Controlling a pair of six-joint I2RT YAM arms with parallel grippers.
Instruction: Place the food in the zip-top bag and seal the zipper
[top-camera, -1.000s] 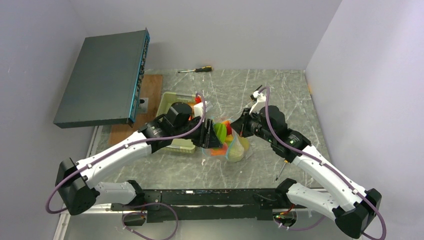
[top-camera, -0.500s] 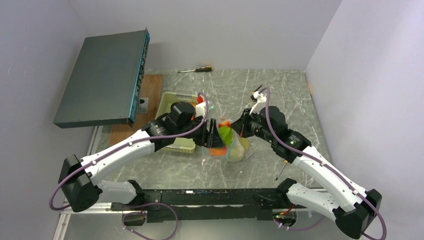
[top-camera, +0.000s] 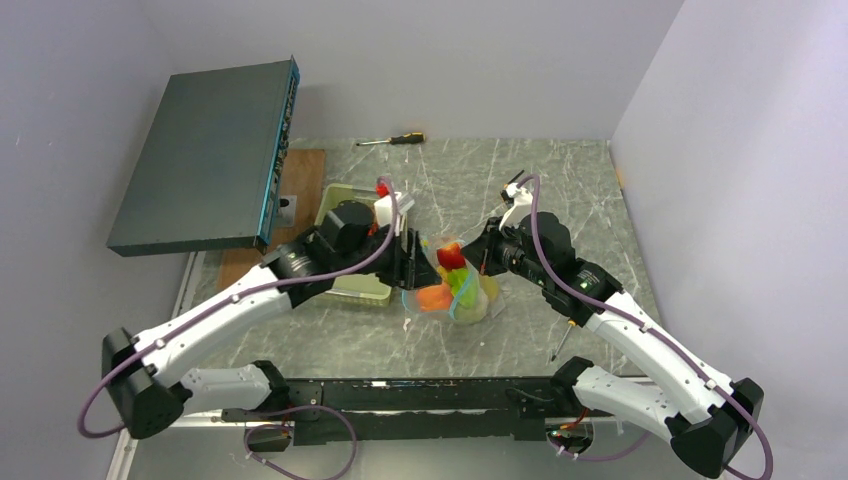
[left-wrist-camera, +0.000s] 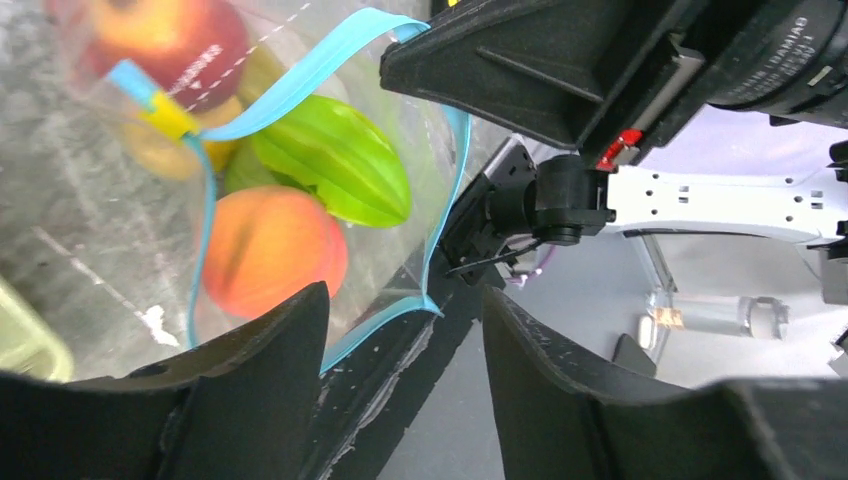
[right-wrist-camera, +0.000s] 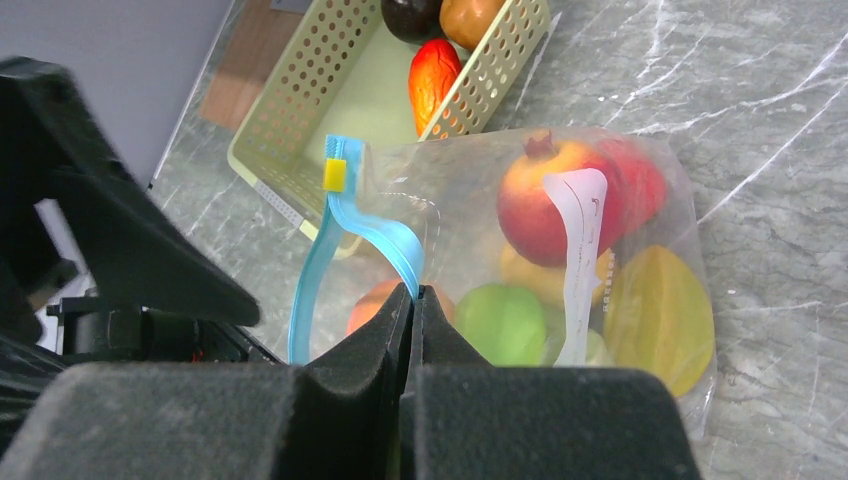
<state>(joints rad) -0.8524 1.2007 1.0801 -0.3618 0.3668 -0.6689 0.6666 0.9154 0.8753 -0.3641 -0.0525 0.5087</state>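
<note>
Above the table, in the top view, the left gripper (top-camera: 410, 265) has barely moved and still hangs over the zip-top bag's open mouth. The green fruit (top-camera: 461, 281) it carried a second ago now lies inside with the others. The right gripper (top-camera: 481, 262) holds up the bag's far side.

From the left wrist, that gripper's jaws stand apart with nothing between them, so the fruit is released. Beyond them it rests against a peach (left-wrist-camera: 265, 250), inside the loop of the teal zipper (left-wrist-camera: 300, 85), which gapes open with its yellow slider (left-wrist-camera: 170, 115) at one end.

From the right wrist, the fingers are clenched on the zipper strip, keeping the mouth lifted. A pomegranate (right-wrist-camera: 545, 205) and a yellow star fruit (right-wrist-camera: 655, 320) also sit in the bag. A red-orange piece (right-wrist-camera: 435, 70), a dark one (right-wrist-camera: 410, 14) and a brown one (right-wrist-camera: 470, 12) lie in the tray. One more drop looks done, but loading seems unfinished and sealing must wait.
</note>
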